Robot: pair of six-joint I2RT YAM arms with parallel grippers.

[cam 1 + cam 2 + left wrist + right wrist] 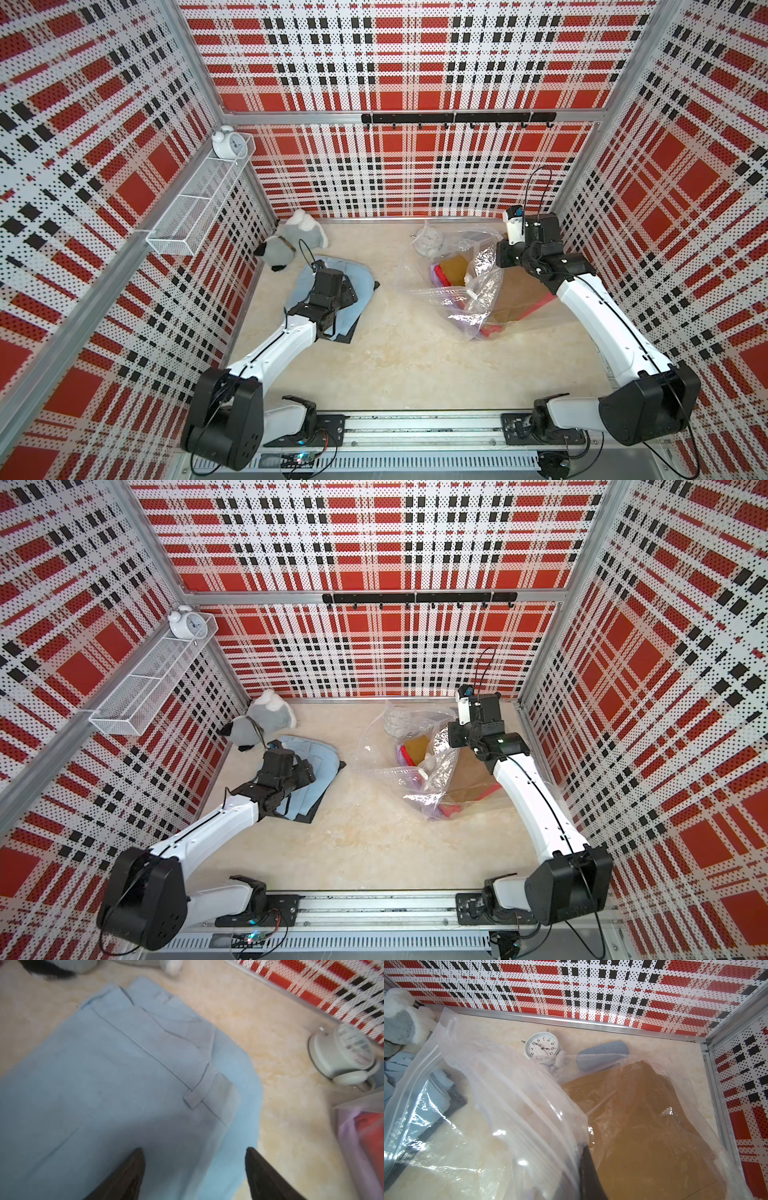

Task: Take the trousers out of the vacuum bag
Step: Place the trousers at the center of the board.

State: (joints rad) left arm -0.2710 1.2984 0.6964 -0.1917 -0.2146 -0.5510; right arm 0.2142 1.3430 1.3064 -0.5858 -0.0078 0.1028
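Plaid walls, left fingers apart above blue trousers, right fingers clamp vacuum bag, numbered clock

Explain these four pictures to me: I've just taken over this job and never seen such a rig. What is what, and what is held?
Two white-and-black robot arms stand at the near edge of a beige table, each ending in a two-fingered gripper. The two wide pictures look down on the whole scene, nearly alike; the other two come from cameras on the wrists. The left gripper is open and empty, above folded light blue trousers that lie on charcoal-black trousers. The right gripper is shut on the large clear plastic vacuum bag, holding part of it raised; mustard-brown trousers and red trousers are inside. A grey-white plush toy sits in the far corner; a white alarm clock lies behind the bag.
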